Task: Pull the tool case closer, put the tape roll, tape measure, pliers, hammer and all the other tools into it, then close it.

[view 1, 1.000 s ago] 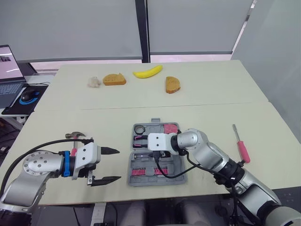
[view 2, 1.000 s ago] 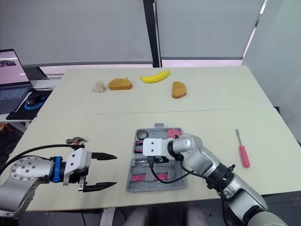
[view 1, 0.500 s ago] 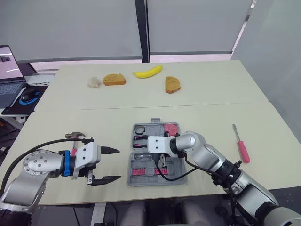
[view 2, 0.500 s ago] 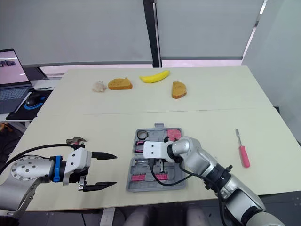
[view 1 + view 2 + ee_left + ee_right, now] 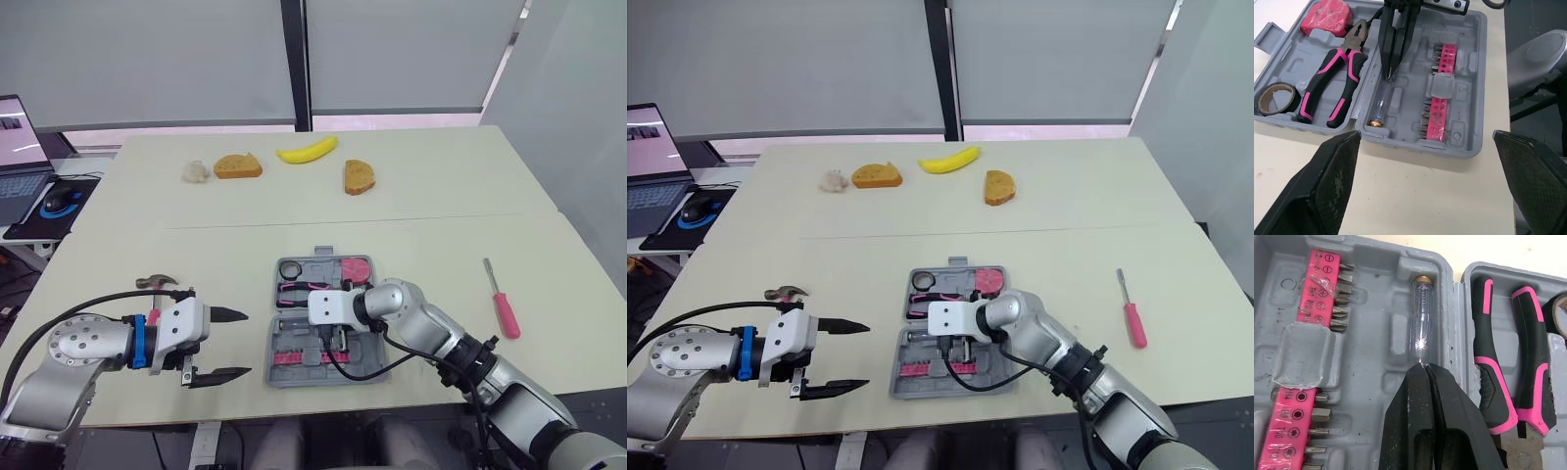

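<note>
The open tool case (image 5: pixel 1410 100) sits by the desk's front edge. Inside it, the right gripper (image 5: pixel 1423 368) pinches the tip of the clear screwdriver (image 5: pixel 1420 313). The left gripper (image 5: pixel 247 343) gapes wide near the front left corner.

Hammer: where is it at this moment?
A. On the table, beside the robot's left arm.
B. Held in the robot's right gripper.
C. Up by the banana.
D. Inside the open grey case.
A: the hammer lies on the table next to the left gripper, outside the case.
</note>
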